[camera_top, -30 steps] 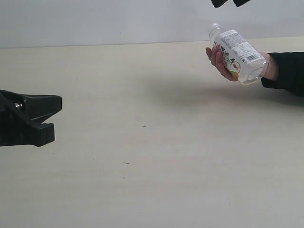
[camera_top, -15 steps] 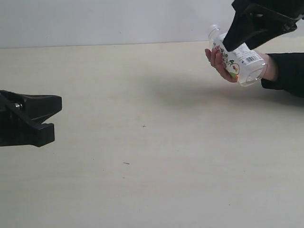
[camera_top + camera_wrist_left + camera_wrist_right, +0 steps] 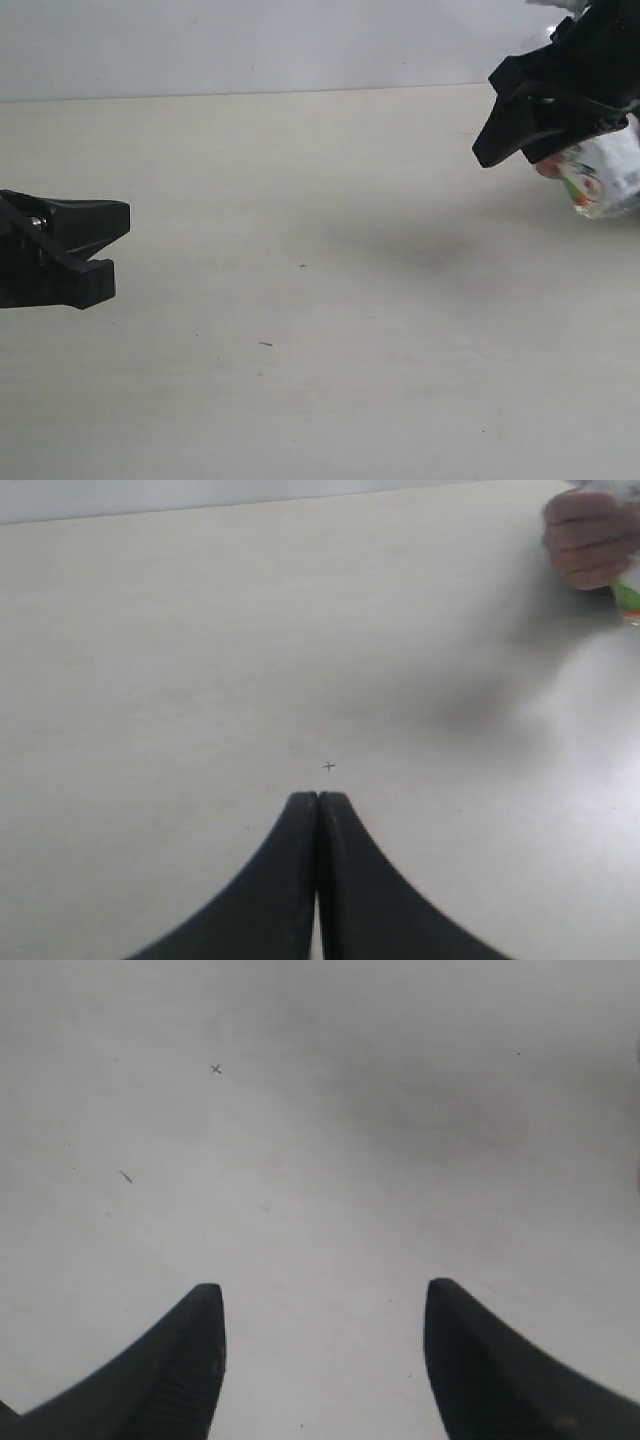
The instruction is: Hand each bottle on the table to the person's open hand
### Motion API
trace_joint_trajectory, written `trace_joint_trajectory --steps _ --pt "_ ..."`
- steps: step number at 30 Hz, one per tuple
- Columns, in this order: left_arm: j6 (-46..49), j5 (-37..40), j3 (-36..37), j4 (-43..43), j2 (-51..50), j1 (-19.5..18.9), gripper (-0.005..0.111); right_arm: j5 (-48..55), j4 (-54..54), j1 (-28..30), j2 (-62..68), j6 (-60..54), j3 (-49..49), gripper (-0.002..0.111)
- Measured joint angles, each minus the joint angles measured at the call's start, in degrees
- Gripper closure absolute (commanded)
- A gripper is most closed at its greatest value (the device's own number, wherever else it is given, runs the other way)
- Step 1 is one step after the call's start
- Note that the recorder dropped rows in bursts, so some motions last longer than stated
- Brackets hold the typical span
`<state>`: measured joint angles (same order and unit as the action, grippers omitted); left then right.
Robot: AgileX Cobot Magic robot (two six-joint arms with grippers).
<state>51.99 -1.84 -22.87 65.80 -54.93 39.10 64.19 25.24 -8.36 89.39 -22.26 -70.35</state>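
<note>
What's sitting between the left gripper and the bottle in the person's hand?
Nothing but bare table and a tiny cross mark, seen in the left wrist view; in the exterior view the right gripper overlaps the bottle.

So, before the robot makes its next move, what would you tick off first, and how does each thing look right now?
1. Right pincer empty: ok. Its jaws stand wide apart, with only the table between them.
2. Left pincer empty: ok. Its jaws are shut on nothing.
3. Bottle in the person's hand: ok. The hand wraps it in the left wrist view.
4. Right pincer clear of the bottle: cannot tell. It overlaps the bottle in the exterior view.
5. More bottles to hand over: cannot tell. None shows in any view, but the table runs past the picture edges.
</note>
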Motion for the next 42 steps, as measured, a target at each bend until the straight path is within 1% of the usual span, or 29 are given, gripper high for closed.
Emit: trace_joint_trajectory --steps 8,19,24,37,38,39,40,42 --pt "0.0 0.0 0.0 0.0 0.0 0.0 0.104 -8.21 0.2 0.0 -0.19 -0.02 8.22 0.054" --pt "0.0 0.0 0.0 0.0 0.0 0.0 0.104 -19.18 0.3 0.0 -0.19 -1.05 17.8 0.054" --pt "0.0 0.0 0.0 0.0 0.0 0.0 0.104 -22.5 0.3 0.0 -0.19 -1.51 19.74 0.054" --pt "0.0 0.0 0.0 0.0 0.0 0.0 0.104 -29.4 -0.33 0.0 -0.19 -2.84 20.09 0.055" --pt "0.0 0.0 0.0 0.0 0.0 0.0 0.104 -29.5 -0.33 0.0 -0.19 -2.84 20.09 0.058" --pt "0.0 0.0 0.0 0.0 0.0 0.0 0.104 -30.59 -0.44 0.0 -0.19 -2.84 20.56 0.064" --pt "0.0 0.0 0.0 0.0 0.0 0.0 0.104 -32.22 -0.44 0.0 -0.19 -2.88 21.49 0.072" --pt "0.0 0.0 0.0 0.0 0.0 0.0 0.104 -36.41 -0.55 0.0 -0.19 -2.98 23.89 0.095"
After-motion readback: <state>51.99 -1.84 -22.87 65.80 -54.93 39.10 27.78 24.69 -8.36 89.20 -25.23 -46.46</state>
